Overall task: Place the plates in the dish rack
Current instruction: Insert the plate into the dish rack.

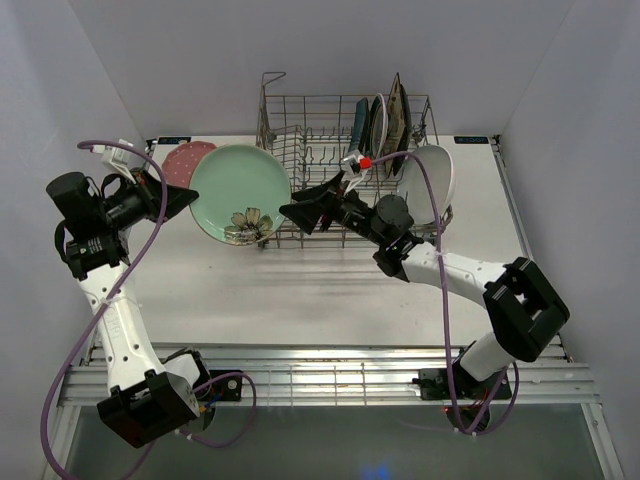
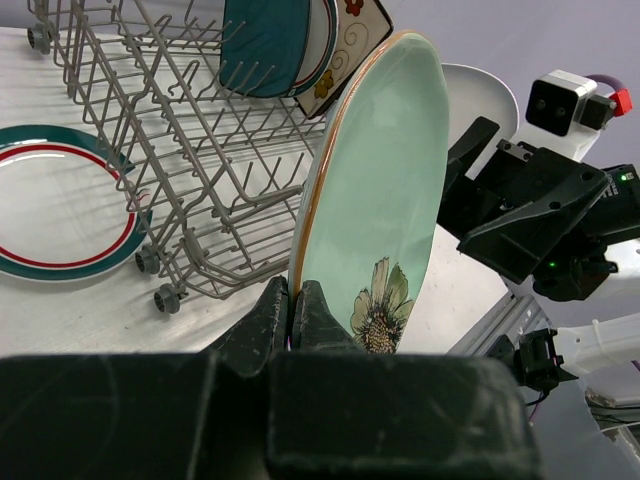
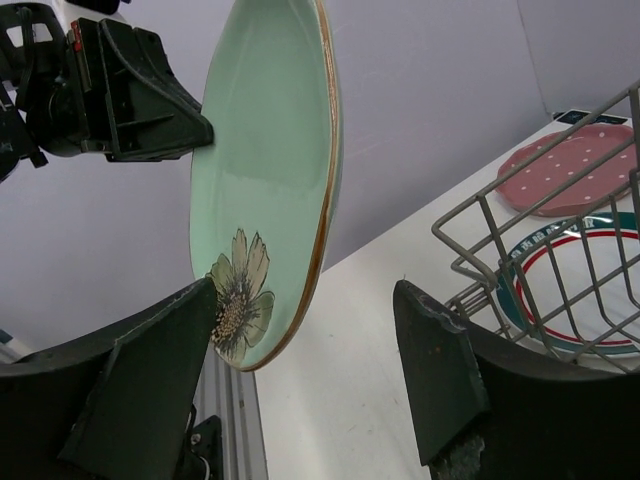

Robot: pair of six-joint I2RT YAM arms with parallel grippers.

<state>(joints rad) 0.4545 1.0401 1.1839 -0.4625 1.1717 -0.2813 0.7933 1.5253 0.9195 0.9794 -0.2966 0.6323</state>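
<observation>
So this looks like a mid-air handoff to me. The left pincer [image 2: 295, 300] is pinching the rim of the mint green plate [image 1: 238, 185], holding it up on edge above the tabletop [image 1: 300, 290], just left of the dish rack [image 1: 320, 99]. Gripped by one rim like that, the opposite edge sticks out free, and that's where the right pincer [image 3: 303, 290] sits. Its jaws are spread wide with the plate's flower end between them, not clamped on it as far as I can tell. My guess on the why: the standing plates [image 1: 385, 125] are bunched at the rack's right end, so the next slot is probably easier for the right arm to reach. Keeping the plate upright also suits dropping it between the tines. More plates wait outside the rack: a pink dotted plate [image 1: 183, 160] behind the green one, a teal-and-red-rimmed plate [image 2: 55, 210] flat just beside the rack, and a white oval plate [image 1: 432, 180] by the rack's right side. The thing I'd watch is the left letting go before the right has a solid pinch.
</observation>
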